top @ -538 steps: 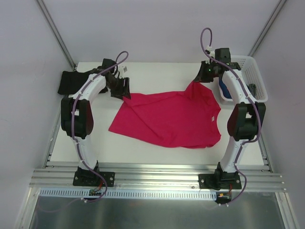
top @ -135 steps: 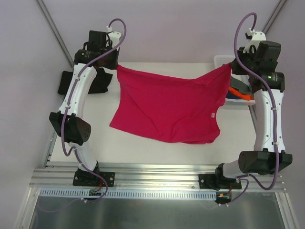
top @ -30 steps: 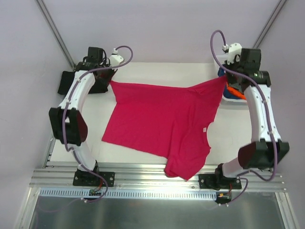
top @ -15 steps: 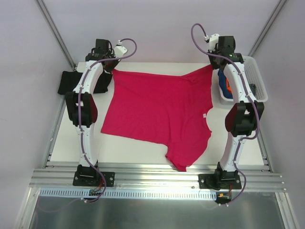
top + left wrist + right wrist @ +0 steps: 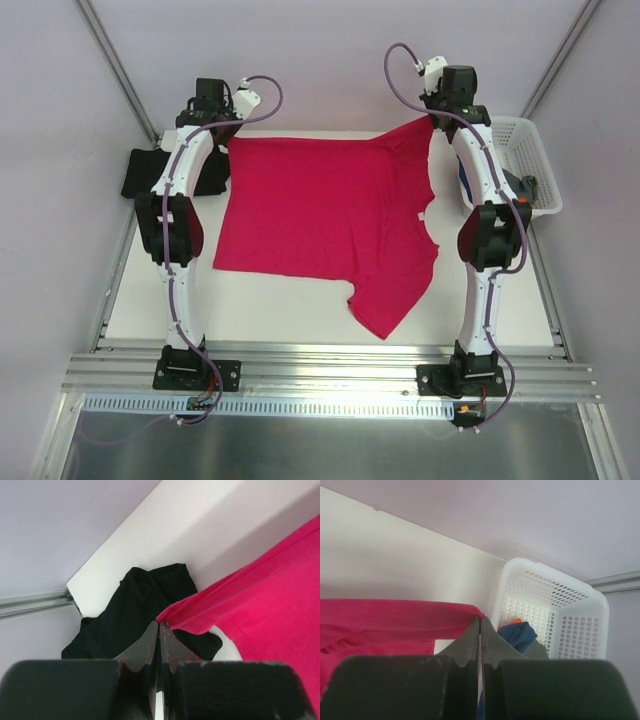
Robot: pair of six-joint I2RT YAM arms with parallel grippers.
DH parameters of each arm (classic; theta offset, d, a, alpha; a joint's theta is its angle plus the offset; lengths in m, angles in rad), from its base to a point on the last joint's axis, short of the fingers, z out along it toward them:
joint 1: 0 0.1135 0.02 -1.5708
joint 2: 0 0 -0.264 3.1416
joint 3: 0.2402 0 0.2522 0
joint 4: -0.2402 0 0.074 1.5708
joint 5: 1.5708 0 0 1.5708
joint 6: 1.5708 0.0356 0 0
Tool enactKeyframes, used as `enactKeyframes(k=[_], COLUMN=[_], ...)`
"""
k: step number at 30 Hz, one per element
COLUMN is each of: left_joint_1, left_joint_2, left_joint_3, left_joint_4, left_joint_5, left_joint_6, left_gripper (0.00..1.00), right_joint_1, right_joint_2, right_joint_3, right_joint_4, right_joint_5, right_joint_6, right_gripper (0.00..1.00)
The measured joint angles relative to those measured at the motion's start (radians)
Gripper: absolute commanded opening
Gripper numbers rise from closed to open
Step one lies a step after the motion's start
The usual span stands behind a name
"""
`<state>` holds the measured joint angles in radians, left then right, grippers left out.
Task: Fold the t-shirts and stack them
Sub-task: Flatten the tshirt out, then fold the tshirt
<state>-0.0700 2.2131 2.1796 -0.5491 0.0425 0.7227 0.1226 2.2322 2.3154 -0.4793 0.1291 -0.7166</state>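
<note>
Over the white table (image 5: 270,305) — pink t-shirt (image 5: 320,210); pale walls (image 5: 320,60) around.

A white table (image 5: 300,310) fills the booth, with pale grey walls (image 5: 330,60) close behind it. At its far right corner stands a white lattice basket (image 5: 540,160), perhaps overhanging the edge. Aluminium rails (image 5: 330,365) run along the near side.
</note>
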Motion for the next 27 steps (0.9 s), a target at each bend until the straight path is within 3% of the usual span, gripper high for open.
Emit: enactKeyframes(k=[12,27], left_joint_1=[0.000,0.020], left_joint_2=[0.010,0.010], left_joint_3=[-0.037,-0.135], left_joint_4=[0.015,0.015], left_joint_5=[-0.003,0.000], left_joint_6=[0.000,0.000], left_gripper=[0.00,0.00], right_joint_1=[0.001,0.040], right_joint_2=[0.035,-0.186], right_joint_3=[-0.010,-0.311], right_joint_4=[-0.004,-0.174], right_joint_5=[-0.002,-0.095], right_joint_6=[0.003,0.097], right_gripper=[0.01,0.01])
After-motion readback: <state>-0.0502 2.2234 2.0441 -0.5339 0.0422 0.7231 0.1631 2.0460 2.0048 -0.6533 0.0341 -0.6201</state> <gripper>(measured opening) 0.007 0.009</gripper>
